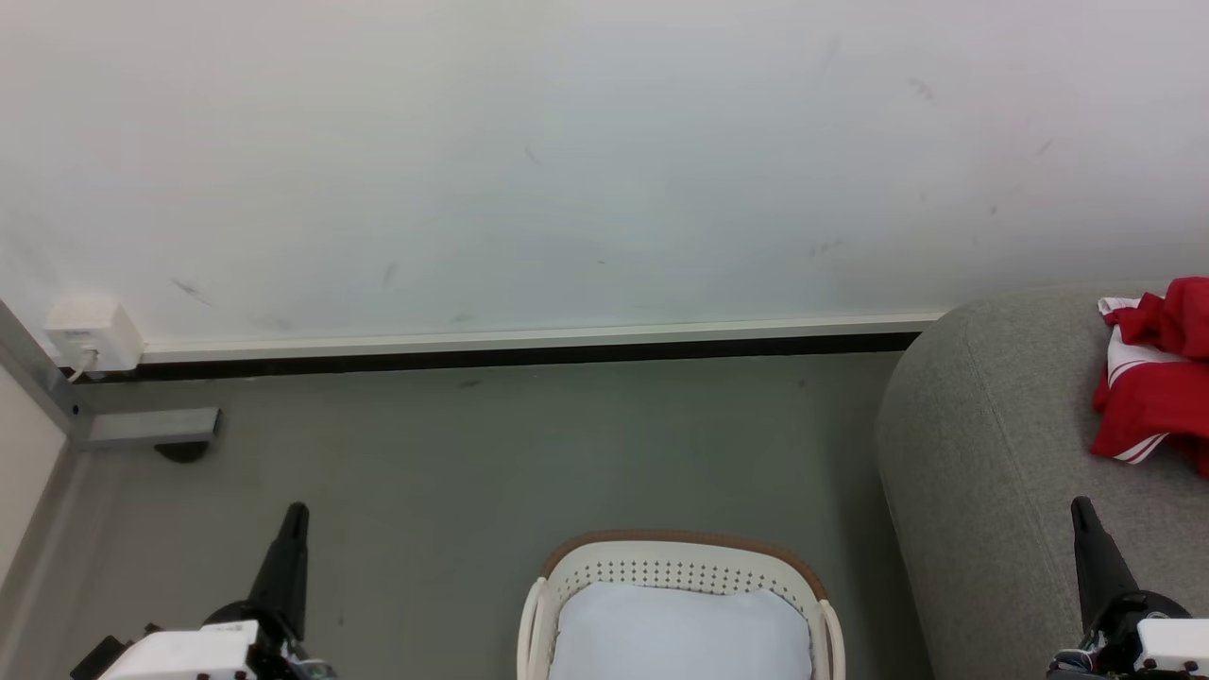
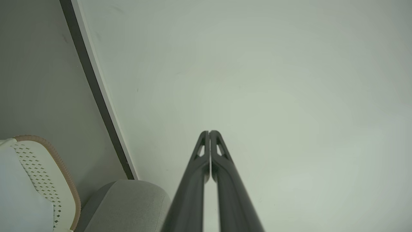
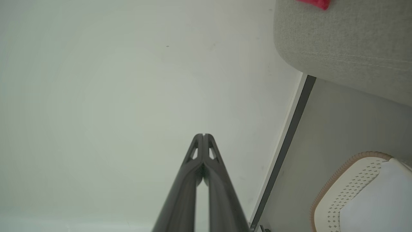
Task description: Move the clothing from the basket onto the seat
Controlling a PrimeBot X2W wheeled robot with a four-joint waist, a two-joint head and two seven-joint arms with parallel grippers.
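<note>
Head view with both wrist views. The clothing point(image 1: 1157, 378), a crumpled red heap with white striped trim, lies not in the basket point(image 1: 682, 569) but on the seat point(image 1: 992, 453), which stands to the right of the basket and apart from it. We note that the garment is cut by the picture's right edge. The part we see runs roughly from the wall side of the basket toward the robot's side, so its long axis cannot be settled. Inside the basket we see a plain white cushion point(image 1: 680, 633) and no red fabric; we judge the transfer done, or all but done, as far as these views reach.

The right pincer point(image 1: 1080, 506) is over the seat, right of the basket, its two fingers pressed together and holding nothing. The clothing lies ahead of its tips and a little further right, well apart from them. The left pincer point(image 1: 297, 512) is on the opposite side of the basket, over the floor point(image 1: 491, 444), likewise closed tip to tip and empty. Both point toward the wall point(image 1: 567, 170) behind the basket.

The relation that governs any further move: the right arm is plainly the nearer to the garment, and a reach would go forward and outward, away from the basket. The left arm would have to cross over the basket.
</note>
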